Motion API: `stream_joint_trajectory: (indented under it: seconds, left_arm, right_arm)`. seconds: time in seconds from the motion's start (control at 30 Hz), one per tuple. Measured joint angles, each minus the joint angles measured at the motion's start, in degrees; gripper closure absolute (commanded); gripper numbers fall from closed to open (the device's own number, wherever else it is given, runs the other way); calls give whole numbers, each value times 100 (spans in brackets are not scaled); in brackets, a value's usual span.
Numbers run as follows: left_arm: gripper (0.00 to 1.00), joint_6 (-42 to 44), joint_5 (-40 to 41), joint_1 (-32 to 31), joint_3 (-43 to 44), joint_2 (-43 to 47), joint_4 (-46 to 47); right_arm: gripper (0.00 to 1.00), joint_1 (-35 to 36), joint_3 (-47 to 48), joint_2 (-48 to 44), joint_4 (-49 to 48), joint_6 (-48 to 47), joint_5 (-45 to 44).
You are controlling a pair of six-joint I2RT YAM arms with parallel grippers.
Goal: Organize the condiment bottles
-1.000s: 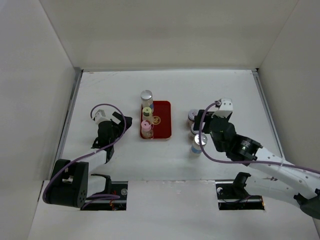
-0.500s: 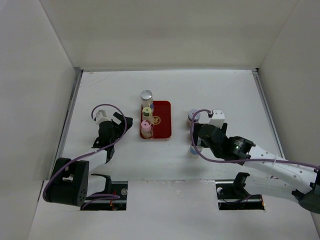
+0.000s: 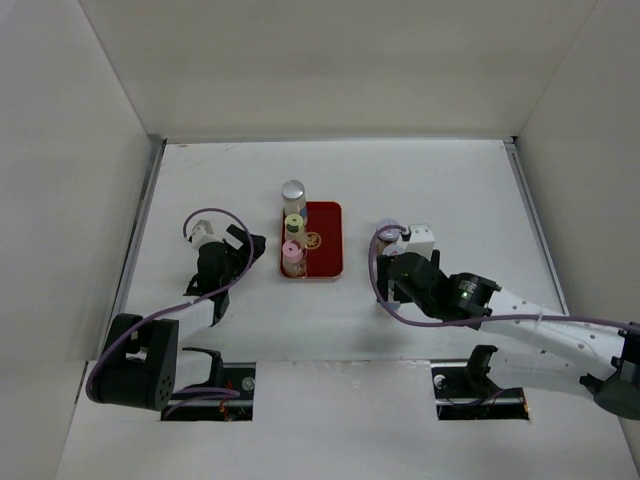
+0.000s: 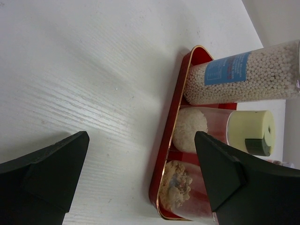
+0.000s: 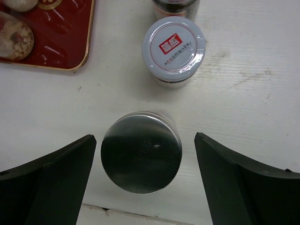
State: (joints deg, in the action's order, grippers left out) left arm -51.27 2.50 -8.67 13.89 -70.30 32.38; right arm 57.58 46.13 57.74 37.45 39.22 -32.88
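Three condiment bottles stand in the red tray (image 3: 327, 243): silver cap (image 3: 292, 190), yellow-green cap (image 3: 294, 222), pink cap (image 3: 291, 250). The left wrist view shows them lying across the frame: a bead-filled bottle (image 4: 243, 77), the yellow-green-capped one (image 4: 220, 126) and a brownish one (image 4: 187, 187). My left gripper (image 3: 246, 246) (image 4: 140, 140) is open and empty, just left of the tray. My right gripper (image 5: 145, 137) is open, one finger on each side of a silver-capped bottle (image 5: 141, 152) and above it. A white-capped jar (image 5: 173, 47) stands behind, and a third jar (image 5: 176, 4) beyond it.
The right arm (image 3: 450, 292) hides most of the loose bottles in the top view; only two pale caps show, one of them partly. The tray's corner (image 5: 51, 42) lies left of the loose bottles. The table's near edge (image 5: 140, 213) is just in front of the silver-capped bottle.
My right gripper has moved left and toward the near edge, over the silver-capped bottle, and now covers the loose bottles in the top view. The left arm has not moved.
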Motion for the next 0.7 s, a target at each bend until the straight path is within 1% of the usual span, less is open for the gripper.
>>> stream_joint_trajectory:
  seconds: [0.07, 0.13, 0.2, 0.27, 0.3, 0.37, 0.43, 0.53, 0.63, 0.7]
  left_arm:
    - [0, -4, 2, 0, 0, 0, 4]
    - [0, -15, -2, 0, 0, -9, 4]
    - [0, -20, -17, 0, 0, -35, 11]
    - [0, -20, -20, 0, 0, -39, 9]
    - [0, -20, -20, 0, 0, -39, 15]
    - [0, -22, -17, 2, 0, -39, 17]
    - [0, -22, -22, 2, 0, -39, 22]
    - [0, -24, -20, 0, 0, -39, 22]
    - [0, -24, -22, 0, 0, -46, 31]
    - [0, -24, -26, 0, 0, -57, 33]
  right_arm:
    - [14, 48, -2, 13, -20, -22, 63]
    - [22, 61, -2, 11, -72, -50, 125]
    - [31, 46, -13, 33, -111, -111, 151]
    - [45, 15, -13, 96, -175, -170, 157]
    - [51, 7, -13, 127, -221, -192, 151]
    - [58, 4, -9, 160, -278, -229, 142]
    - [61, 4, 22, 190, -297, -310, 149]
    - [61, 90, 127, 229, -271, -476, 234]
    - [61, 181, 433, 229, -291, -728, 431]
    - [60, 177, 693, 251, -479, -946, 612]
